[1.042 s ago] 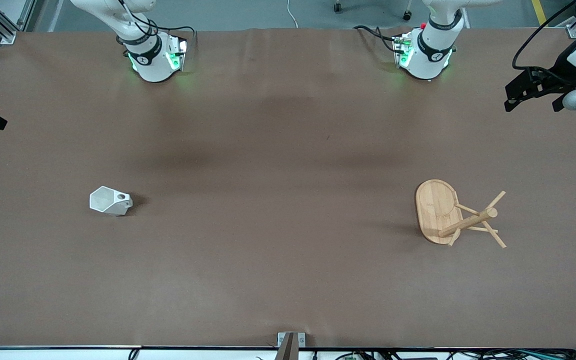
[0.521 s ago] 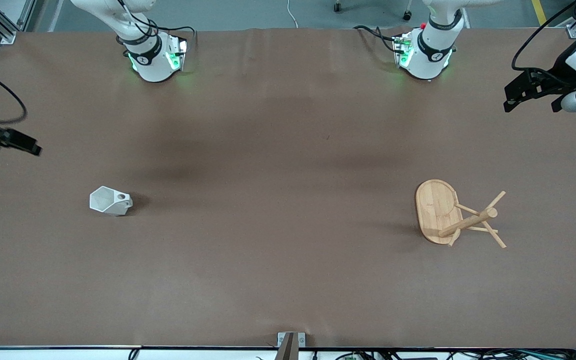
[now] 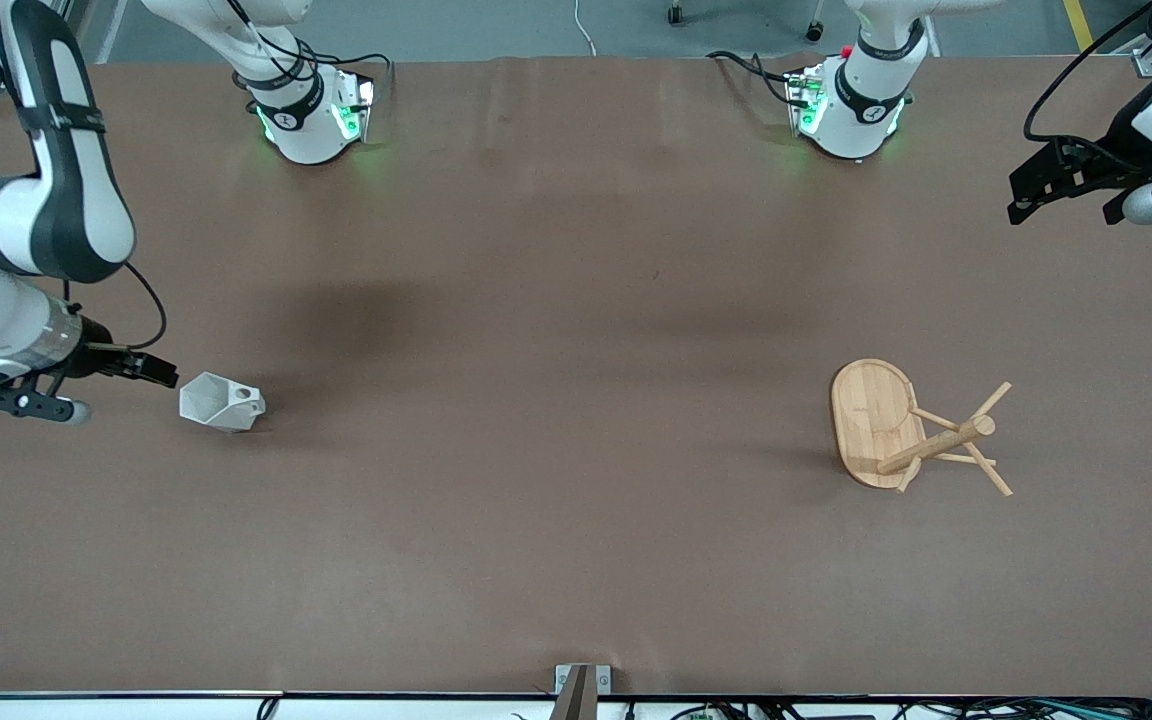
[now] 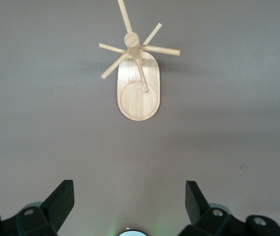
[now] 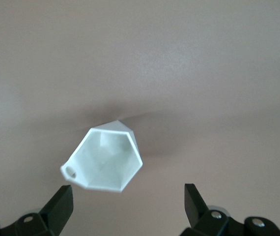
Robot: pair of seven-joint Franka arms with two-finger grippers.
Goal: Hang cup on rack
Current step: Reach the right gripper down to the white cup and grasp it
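Faceted white cup [image 3: 221, 401] stands upright, blocky handle hole showing.

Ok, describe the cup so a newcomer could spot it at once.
Start at the brown table and go to the right arm's end, where the right tool hangs open. Just beside it stands the cup, apart from the bamboo rack. It is small, matte white, with faceted sides and a round hole through its handle.

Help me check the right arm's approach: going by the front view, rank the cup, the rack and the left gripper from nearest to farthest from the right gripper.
1. The cup, right beside the open right gripper, at the right arm's end.
2. The rack, at the left arm's end, nearer the front camera.
3. The left gripper, open, waiting above the table's edge at that end.
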